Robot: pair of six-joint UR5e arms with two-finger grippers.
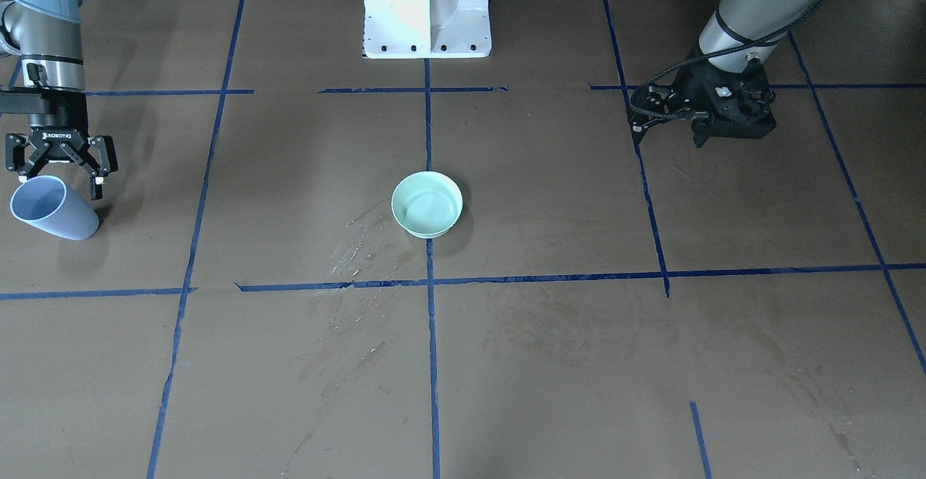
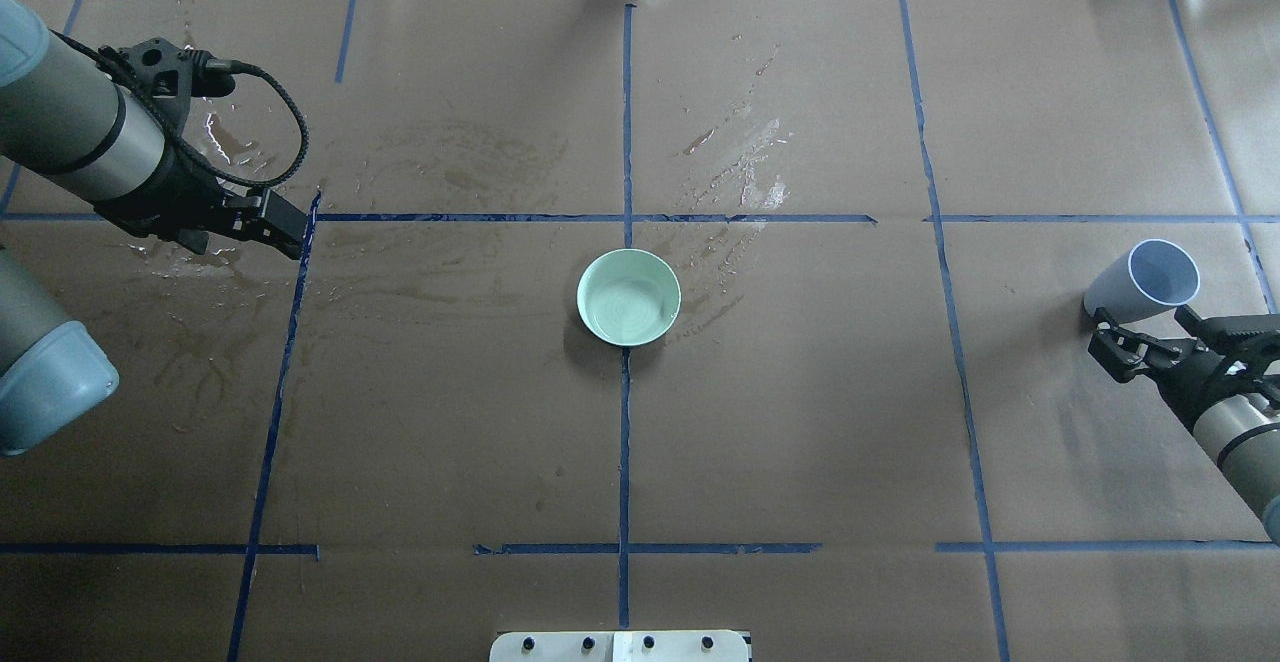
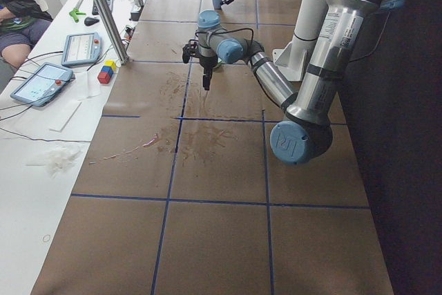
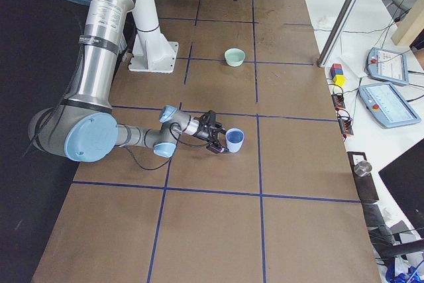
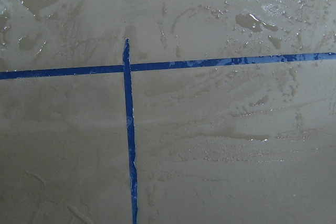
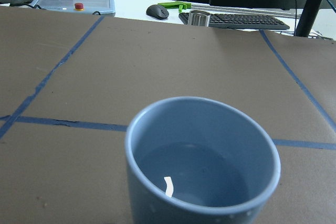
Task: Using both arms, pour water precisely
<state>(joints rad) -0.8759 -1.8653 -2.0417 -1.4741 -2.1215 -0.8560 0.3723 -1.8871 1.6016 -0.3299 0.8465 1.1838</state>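
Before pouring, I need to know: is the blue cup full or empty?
Partly filled: the right wrist view shows water with a glint low inside the blue cup.

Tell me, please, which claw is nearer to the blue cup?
Right. The right claw stands open right beside the blue cup; the left claw hangs far off, beyond the green bowl.

light: bright, even, overhead | shadows: soft, short | glare: wet tabletop (image 2: 750, 172), white pedestal (image 1: 405, 1) blown out | focus: sharp
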